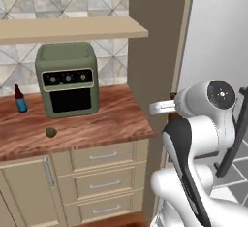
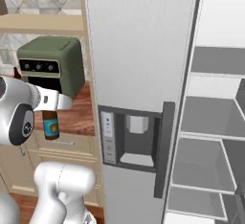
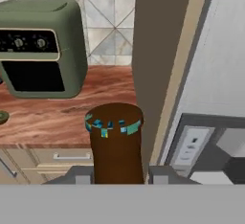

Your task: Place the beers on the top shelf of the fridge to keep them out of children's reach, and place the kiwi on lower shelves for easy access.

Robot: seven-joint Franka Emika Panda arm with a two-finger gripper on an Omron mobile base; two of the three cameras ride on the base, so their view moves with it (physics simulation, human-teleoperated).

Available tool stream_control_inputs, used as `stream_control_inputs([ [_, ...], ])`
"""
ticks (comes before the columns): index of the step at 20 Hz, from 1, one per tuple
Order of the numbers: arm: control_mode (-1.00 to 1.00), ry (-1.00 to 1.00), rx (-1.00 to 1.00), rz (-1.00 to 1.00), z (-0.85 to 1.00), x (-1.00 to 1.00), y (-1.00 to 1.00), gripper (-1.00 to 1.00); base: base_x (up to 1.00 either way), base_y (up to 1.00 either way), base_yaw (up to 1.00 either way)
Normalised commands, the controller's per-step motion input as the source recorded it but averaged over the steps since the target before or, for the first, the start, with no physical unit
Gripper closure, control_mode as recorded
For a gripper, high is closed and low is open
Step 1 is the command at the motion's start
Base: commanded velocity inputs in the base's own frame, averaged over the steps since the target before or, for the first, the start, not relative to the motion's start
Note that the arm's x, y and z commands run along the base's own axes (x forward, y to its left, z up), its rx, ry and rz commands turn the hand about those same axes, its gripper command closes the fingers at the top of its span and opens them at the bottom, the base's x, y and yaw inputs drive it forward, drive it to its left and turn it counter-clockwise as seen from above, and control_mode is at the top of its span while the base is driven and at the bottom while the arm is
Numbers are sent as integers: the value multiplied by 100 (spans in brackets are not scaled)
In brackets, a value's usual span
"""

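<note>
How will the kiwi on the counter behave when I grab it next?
The kiwi is small and oval, so it will probably roll on the wooden counter if nudged. It sits low, so the fingers likely need to close near the surface. It is probably light.

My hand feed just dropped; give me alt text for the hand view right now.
The gripper holds the amber brown beer, seen from its base end, above the wooden counter. The green oven stands at left; the fridge's dispenser recess is at lower right.

maroon beer [image 1: 20, 99] L of oven [image 1: 67, 79] | kiwi [image 1: 51, 132] on counter [image 1: 106, 121]
</note>
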Motion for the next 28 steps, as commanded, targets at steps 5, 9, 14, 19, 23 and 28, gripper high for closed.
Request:
stream_control_inputs([
  [5,100,0,0,0,0,0,0,100,0,-59,-7],
  [9,100,0,0,0,0,0,0,100,0,-59,-9],
  [14,100,0,0,0,0,0,0,100,0,-60,-9],
  [19,100,0,0,0,0,0,0,100,0,-57,-8],
  [23,100,0,0,0,0,0,0,100,0,-53,-7],
  [28,100,0,0,0,0,0,0,100,0,-47,-5],
])
